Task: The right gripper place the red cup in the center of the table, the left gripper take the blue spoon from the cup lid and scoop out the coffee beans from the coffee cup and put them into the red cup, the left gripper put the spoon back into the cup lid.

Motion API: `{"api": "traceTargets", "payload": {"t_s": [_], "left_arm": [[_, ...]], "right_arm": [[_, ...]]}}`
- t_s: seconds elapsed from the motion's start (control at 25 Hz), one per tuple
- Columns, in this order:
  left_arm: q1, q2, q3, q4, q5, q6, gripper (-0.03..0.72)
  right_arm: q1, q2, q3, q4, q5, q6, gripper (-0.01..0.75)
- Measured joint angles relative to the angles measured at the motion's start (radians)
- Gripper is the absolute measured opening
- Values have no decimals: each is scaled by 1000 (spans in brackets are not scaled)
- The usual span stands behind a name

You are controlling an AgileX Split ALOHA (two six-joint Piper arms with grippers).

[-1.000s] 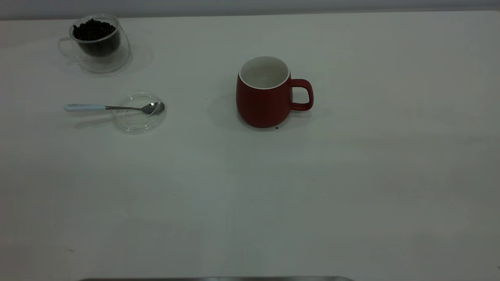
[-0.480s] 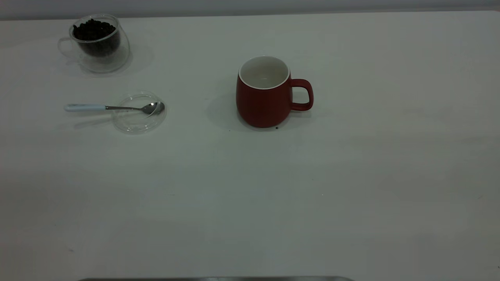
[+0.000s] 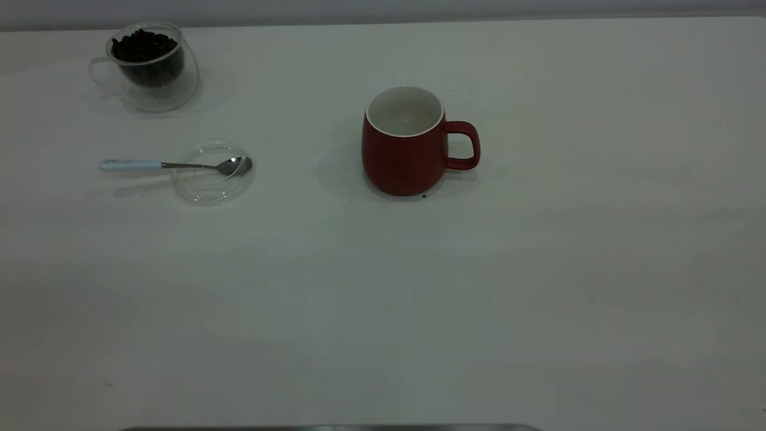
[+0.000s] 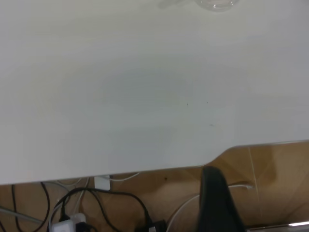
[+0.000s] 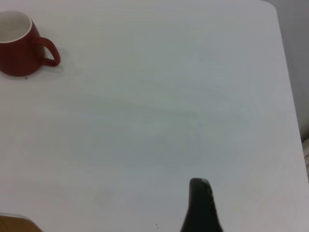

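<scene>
Exterior camera looks steeply down across the table [image 3: 538, 269]. Left wrist camera hangs back past the table's edge, its left gripper [image 4: 217, 203] over the floor. Right wrist camera sits above the tabletop; the red cup [image 5: 19, 46], far ahead of the right gripper [image 5: 200, 208], also appears in the exterior view.

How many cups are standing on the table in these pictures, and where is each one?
2. The red cup stands near the middle of the table, handle pointing right in the exterior view. The coffee cup, holding coffee beans, stands at the far left corner.
</scene>
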Motion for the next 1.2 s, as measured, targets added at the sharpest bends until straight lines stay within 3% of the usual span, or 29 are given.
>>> {"api": "traceTargets", "payload": {"t_s": [0.36,1.2], "left_arm": [[56,-120,0,16,0,0,518],[57,-209,0,16,1,8,518]], "right_arm": [[0,0,0,0,0,0,588],[0,0,0,0,0,0,588]]}}
